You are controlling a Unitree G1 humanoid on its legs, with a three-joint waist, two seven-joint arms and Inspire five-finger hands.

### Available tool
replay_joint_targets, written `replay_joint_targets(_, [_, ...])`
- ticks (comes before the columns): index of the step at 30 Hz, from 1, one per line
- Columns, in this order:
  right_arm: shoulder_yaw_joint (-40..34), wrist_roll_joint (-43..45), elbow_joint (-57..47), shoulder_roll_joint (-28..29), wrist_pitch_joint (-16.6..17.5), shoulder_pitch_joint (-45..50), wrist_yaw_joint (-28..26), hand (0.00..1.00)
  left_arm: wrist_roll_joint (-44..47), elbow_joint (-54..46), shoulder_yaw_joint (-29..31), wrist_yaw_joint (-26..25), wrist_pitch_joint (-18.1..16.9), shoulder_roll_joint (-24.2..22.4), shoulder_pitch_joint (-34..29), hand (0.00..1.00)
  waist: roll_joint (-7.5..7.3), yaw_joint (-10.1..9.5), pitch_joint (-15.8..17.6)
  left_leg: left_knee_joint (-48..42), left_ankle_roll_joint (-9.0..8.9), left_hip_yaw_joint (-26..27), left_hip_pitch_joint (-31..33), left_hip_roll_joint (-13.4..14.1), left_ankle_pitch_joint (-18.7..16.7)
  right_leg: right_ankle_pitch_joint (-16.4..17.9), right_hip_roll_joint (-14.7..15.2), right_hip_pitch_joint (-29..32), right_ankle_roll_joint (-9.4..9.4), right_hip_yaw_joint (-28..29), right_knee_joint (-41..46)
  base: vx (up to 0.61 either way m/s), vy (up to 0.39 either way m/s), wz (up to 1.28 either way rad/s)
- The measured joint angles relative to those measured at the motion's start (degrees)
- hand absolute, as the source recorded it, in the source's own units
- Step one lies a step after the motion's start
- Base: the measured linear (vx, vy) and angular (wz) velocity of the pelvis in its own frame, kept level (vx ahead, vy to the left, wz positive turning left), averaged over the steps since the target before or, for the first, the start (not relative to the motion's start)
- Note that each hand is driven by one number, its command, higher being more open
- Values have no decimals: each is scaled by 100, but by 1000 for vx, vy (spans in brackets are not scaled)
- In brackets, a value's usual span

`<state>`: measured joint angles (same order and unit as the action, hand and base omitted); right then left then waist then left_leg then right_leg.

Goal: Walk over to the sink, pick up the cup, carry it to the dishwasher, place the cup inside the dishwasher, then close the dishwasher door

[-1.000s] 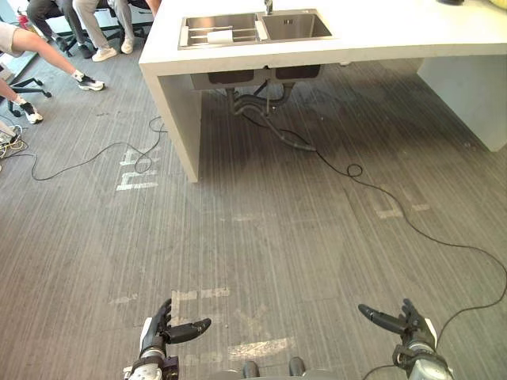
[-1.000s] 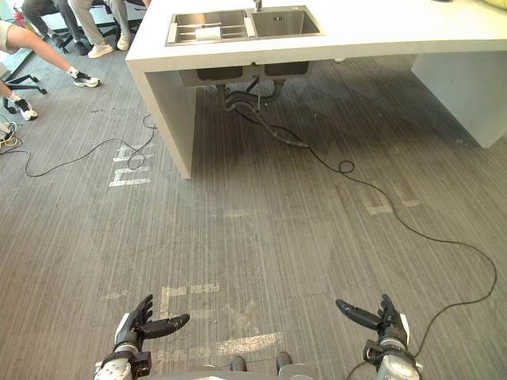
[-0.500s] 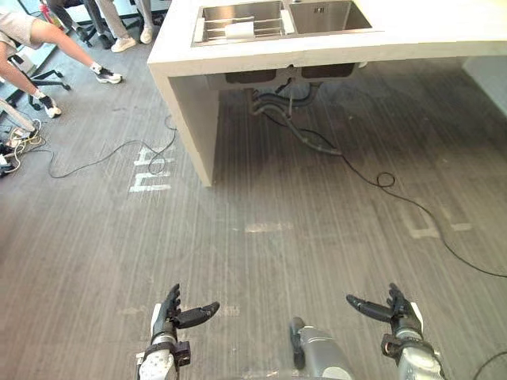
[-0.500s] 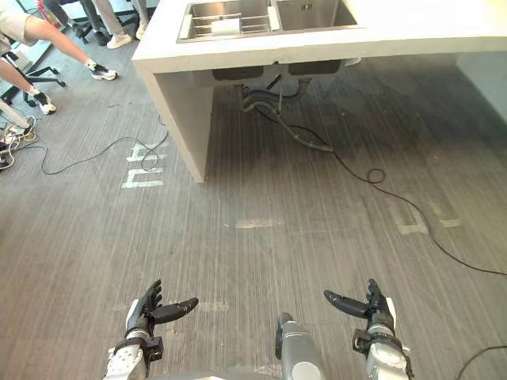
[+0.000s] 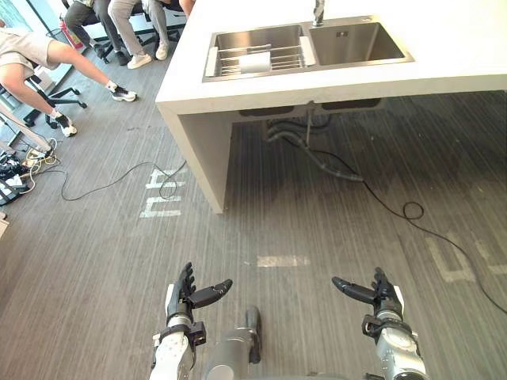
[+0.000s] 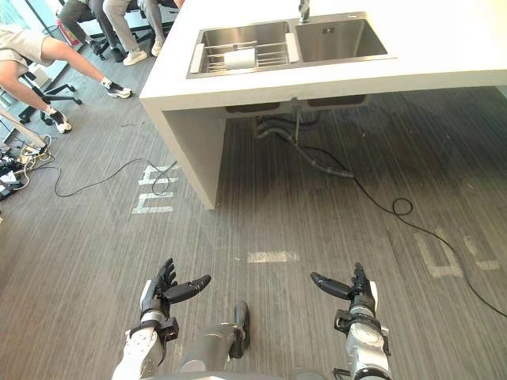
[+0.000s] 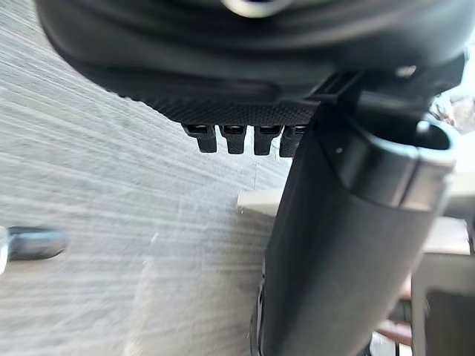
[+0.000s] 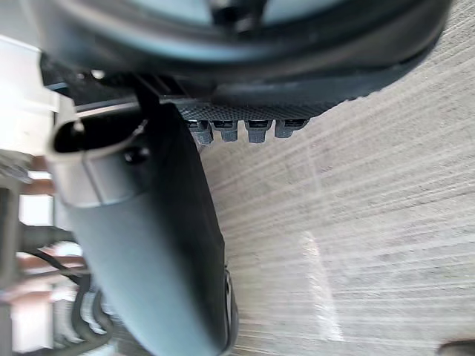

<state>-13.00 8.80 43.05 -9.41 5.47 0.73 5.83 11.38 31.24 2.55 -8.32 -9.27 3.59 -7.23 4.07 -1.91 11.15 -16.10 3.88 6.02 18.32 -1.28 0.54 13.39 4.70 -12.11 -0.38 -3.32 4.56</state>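
Note:
A white cup [image 5: 255, 62] lies on its side on a wire rack in the left basin of a steel double sink [image 5: 358, 46]. The sink is set in a white counter [image 5: 459, 39] ahead of me. Both hands hang low over the grey floor, far short of the counter. My left hand [image 5: 184, 299] is open, its fingers [image 7: 237, 138] straight and holding nothing. My right hand [image 5: 379, 294] is open and empty too, with its fingers [image 8: 245, 130] straight.
The counter's white side panel [image 5: 202, 146] reaches the floor at left, with drain pipes [image 5: 305, 138] under the sink. Black cables [image 5: 408, 212] and white tape marks [image 5: 162, 202] lie on the floor. Seated people [image 5: 36, 59] and office chairs are at the far left.
The whole view has shifted: the counter and sink now lie nearer and more central. Both hands stay open and low, as before.

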Motion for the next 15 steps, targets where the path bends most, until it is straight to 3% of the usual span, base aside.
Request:
replay_joint_targets(3, [-2,-97,62,-20,-29,12,-40,100,101,-49,-89,-5,19,-52,-80,100,-8,-25,-4,34,214,90,-312,-326,-368,132,341,378,282,245,1304,408,240,5])
replay_joint_targets(4, [7,-155,66,3,-29,60,-73,100,109,-117,-114,-9,26,-45,-179,100,-15,-23,-6,228,238,110,-599,-428,-386,79,440,632,487,367,2111,324,186,-5])
replay_joint_targets(5, [10,-176,48,37,-29,135,-97,100,107,-226,-159,-13,28,-14,-271,100,-35,-21,-13,418,276,106,-878,-531,-429,-22,516,965,813,530,3049,418,203,3])
replay_joint_targets(6, [51,-182,-4,78,-30,253,-110,100,106,-323,-191,-12,27,20,-305,100,-57,-9,-7,558,306,56,-1232,-644,-514,-56,572,1408,876,682,4183,432,157,18])
replay_joint_targets(7, [160,-187,-25,92,-41,341,-125,100,106,-413,-191,-15,27,17,-308,100,-57,38,-13,619,355,-5,-1524,-700,-567,-3,589,1790,782,655,4889,434,133,23])
replay_joint_targets(8, [226,-196,-72,106,-46,387,-133,100,106,-475,-189,-18,25,14,-307,100,-58,61,-14,649,389,-41,-1650,-709,-611,37,585,1975,719,592,5076,412,95,29])
replay_joint_targets(11, [288,-221,-192,348,-45,444,-215,100,108,-710,-175,-30,5,-3,-236,100,-85,214,-17,834,365,-245,-2197,-619,-785,341,398,2881,353,325,4851,425,0,25])
replay_joint_targets(13, [406,-221,-138,359,-54,446,-239,100,108,-697,-180,-27,5,-45,-176,100,-85,294,-15,838,206,-393,-2455,-417,-937,314,127,3061,437,276,3506,395,-121,33])
replay_joint_targets(15, [448,-221,-99,367,-52,446,-235,100,99,-691,-184,-30,-5,-2,-167,100,-211,310,-65,844,4,-467,-2552,-385,-1106,-351,12,3005,436,342,2051,283,-125,38])
